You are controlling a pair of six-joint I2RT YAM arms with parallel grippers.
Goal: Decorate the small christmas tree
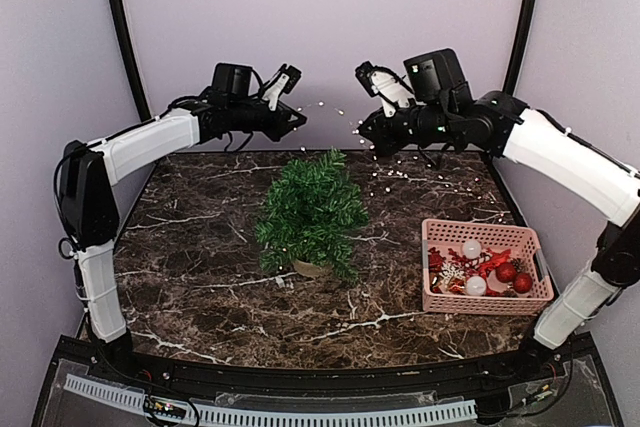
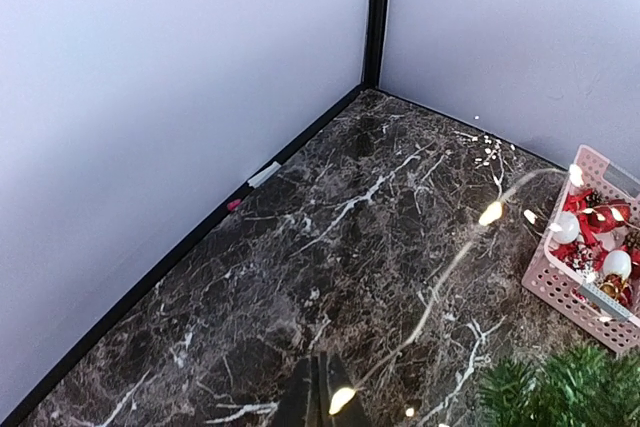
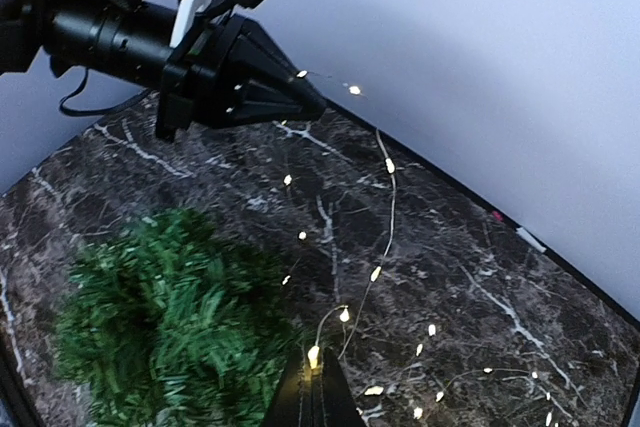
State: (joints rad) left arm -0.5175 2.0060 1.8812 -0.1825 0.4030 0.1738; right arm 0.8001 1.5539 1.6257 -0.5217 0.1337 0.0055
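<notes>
Left hand [image 1: 298, 119] and right hand [image 1: 362, 132] are each clamped shut on 1 light string [image 3: 388, 164] above the far edge of the bench [image 1: 190, 247], the small christmas tree [image 1: 312, 212] standing below, between them.

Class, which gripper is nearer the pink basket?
Right. The right gripper hangs behind and left of the pink basket; the left gripper is farther left, up by the small christmas tree.
</notes>
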